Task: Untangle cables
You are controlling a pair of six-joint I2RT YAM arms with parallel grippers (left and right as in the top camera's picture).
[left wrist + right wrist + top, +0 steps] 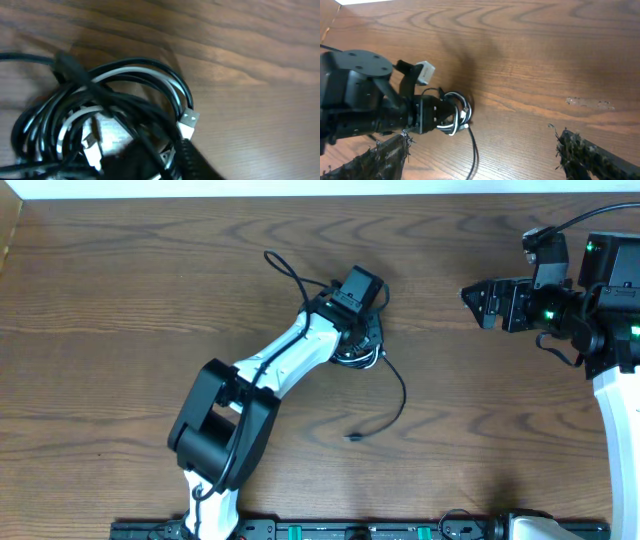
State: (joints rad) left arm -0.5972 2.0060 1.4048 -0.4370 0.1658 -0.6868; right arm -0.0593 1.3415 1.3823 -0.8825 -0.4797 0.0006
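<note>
Down on a dark brown table [120,300], wavy grain from edge to edge, soft sheen under the lights. Past the far edge, only a thin pale strip of room; along the near edge, a black rail [330,531] with small green lights. Near the table's middle, the cables [362,350]: a tight bunch of black loops with a white one threaded through, silver-tipped plug [189,120] poking out on one side. One black strand away toward the far edge, another curling toward the near edge and ending in a small plug [353,438] flat on the wood. Left gripper [451,117] nose-down right in that bunch, loops around the tips; pinching or not, impossible to tell from here. Right gripper [472,305] off by the right edge, well apart from the bunch, jaws spread wide, bare wood between the fingers. Pale scuff [587,102] on the wood in front of it.
</note>
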